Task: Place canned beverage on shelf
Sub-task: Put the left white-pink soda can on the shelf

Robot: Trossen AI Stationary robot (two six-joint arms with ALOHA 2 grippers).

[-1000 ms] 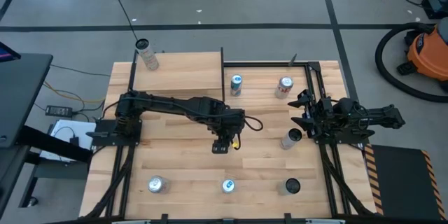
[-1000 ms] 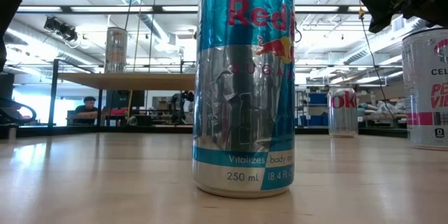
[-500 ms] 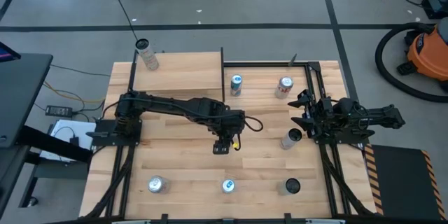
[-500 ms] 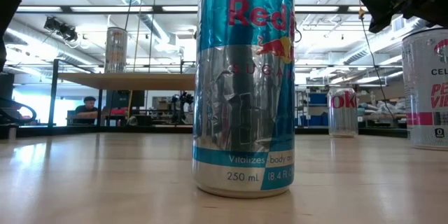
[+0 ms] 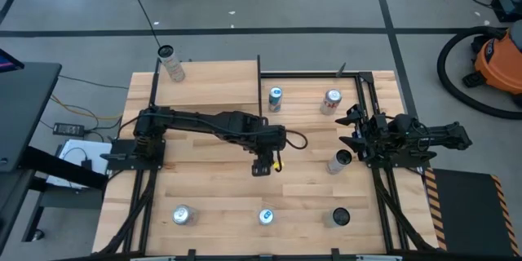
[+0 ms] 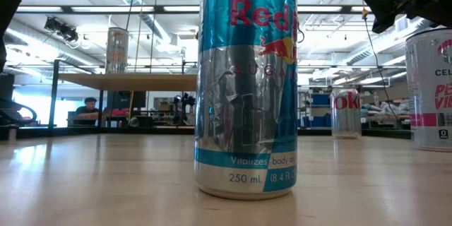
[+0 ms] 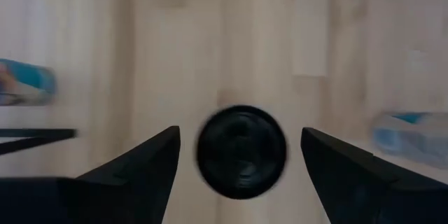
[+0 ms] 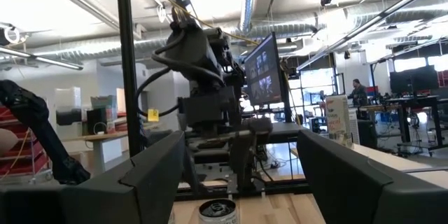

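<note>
- Shelf at the desk's far left corner, raised on black rods. One can on the shelf stands at its left end; its label is unreadable.
- Left end effector at mid-desk, pointing down. Over the last second it has crept a little to the right and toward the far edge; nothing else has moved.
- Left wrist view: the fingers are spread wide on either side of a dark can, seen top-on, with clear gaps both sides. Not gripping. Judgement: it is centring before a descent or close, and the pick has not begun.
- Right end effector waits at the right edge, fingers wide apart and empty, with a black-topped can just in front.

Writing, from the low view:
- Blue-and-silver can, close to the lens: "Red", "SUGA", "Vitalizes body", "250 ml", "8.4 FL".
- Small red-lettered can, far behind: "oke".
- White can at the right edge: "CEL", plus pink "PE" and "VI", cut off.
</note>
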